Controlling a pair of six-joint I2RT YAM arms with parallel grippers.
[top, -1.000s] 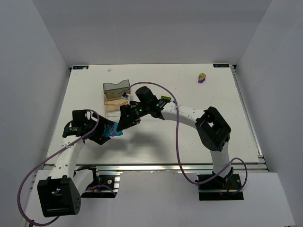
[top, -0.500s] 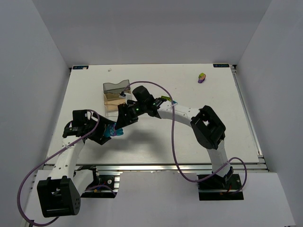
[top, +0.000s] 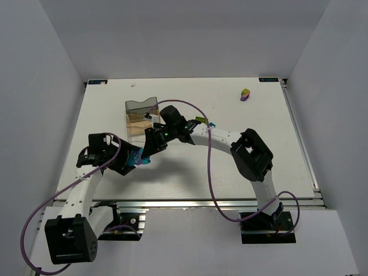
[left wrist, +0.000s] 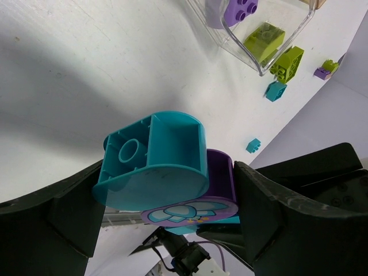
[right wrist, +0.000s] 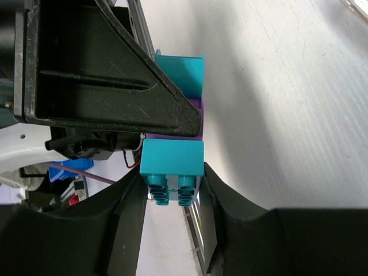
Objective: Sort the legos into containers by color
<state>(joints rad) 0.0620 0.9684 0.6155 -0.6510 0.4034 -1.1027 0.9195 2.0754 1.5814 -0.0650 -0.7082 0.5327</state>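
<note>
Looks like handover time: my left pincer [left wrist: 167, 192] pinches the teal-and-purple stack [left wrist: 155, 158], and my right pincer [right wrist: 172, 192] pinches its end teal brick [right wrist: 172, 156]. Next up, probably my left pincer letting go.

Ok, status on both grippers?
Left gripper shut on teal-purple brick stack. Right gripper shut on the stack's teal end. Bins just beyond, nothing seen blocking.

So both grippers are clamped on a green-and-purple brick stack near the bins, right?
Not green: the left wrist view shows the brick stack is cyan and purple. The left gripper and right gripper both clamp it near the bins.
</note>
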